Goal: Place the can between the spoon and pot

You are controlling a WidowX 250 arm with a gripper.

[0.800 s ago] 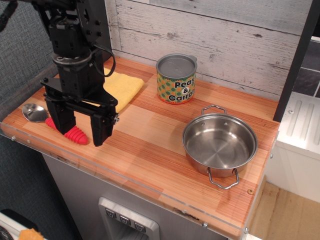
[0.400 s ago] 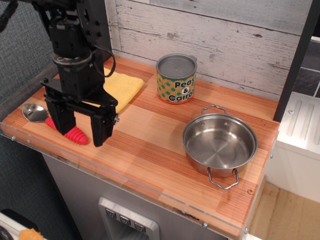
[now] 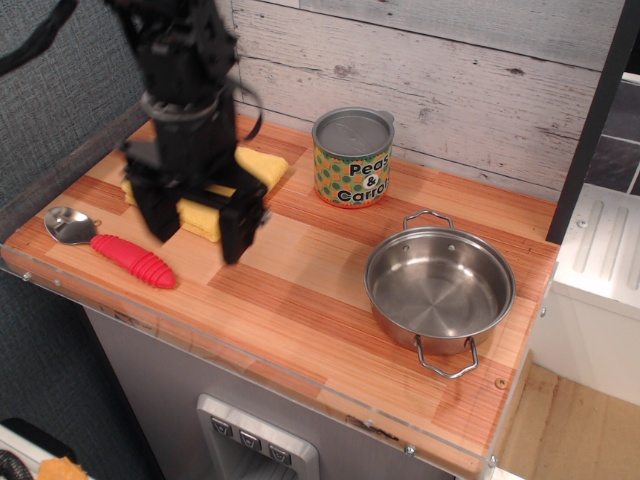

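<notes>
The can (image 3: 352, 158), orange with green dots and a grey lid, stands upright at the back of the wooden counter. The steel pot (image 3: 439, 290) with two wire handles sits to the right front of it. The spoon (image 3: 108, 244), silver bowl and ribbed red-pink handle, lies at the left front edge. My gripper (image 3: 195, 230) hangs open and empty above the counter, left of the can and just right of the spoon, blurred by motion.
A yellow cloth (image 3: 215, 185) lies at the back left, partly hidden behind my gripper. A white plank wall runs along the back. The counter's front edge has a clear plastic lip (image 3: 260, 375). A white appliance (image 3: 600, 290) stands at the right.
My gripper has moved up and to the right, away from the spoon toward the can. The spoon's handle is now fully uncovered. The can, the pot and the spoon have not moved.
</notes>
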